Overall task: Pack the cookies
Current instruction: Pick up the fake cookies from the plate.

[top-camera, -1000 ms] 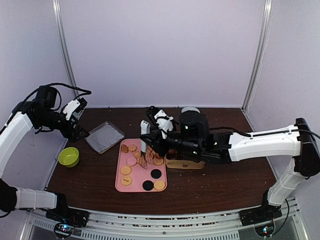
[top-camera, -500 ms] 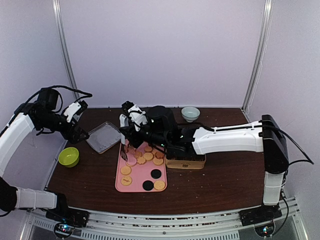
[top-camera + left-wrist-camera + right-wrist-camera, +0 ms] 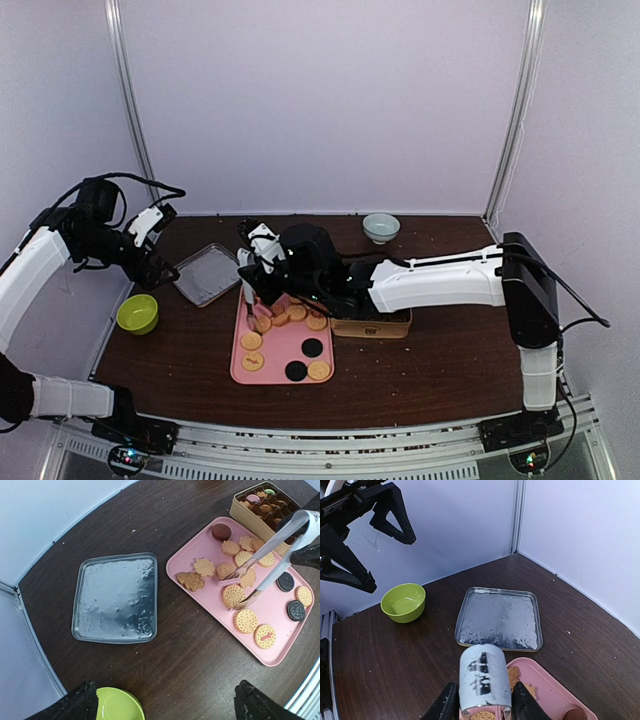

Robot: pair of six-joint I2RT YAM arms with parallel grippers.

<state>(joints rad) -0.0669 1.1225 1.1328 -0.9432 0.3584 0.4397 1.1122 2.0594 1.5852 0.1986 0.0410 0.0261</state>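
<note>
Right end effector [image 3: 484, 705], we see, grips tongs [image 3: 270, 544] reaching cookies [image 3: 232, 596] on the pink tray [image 3: 192, 555]; left end effector [image 3: 160, 242] gapes empty.

The cookies [image 3: 246, 620], mostly tan rounds and leaf shapes, are laid on the tray, some overlapping. Several are clustered at the tips of the tongs [image 3: 277, 537]. Two black ones [image 3: 295, 610] are seen beside its arms, and a dark red one [image 3: 221, 531] lies off to one side of the tips.
</note>
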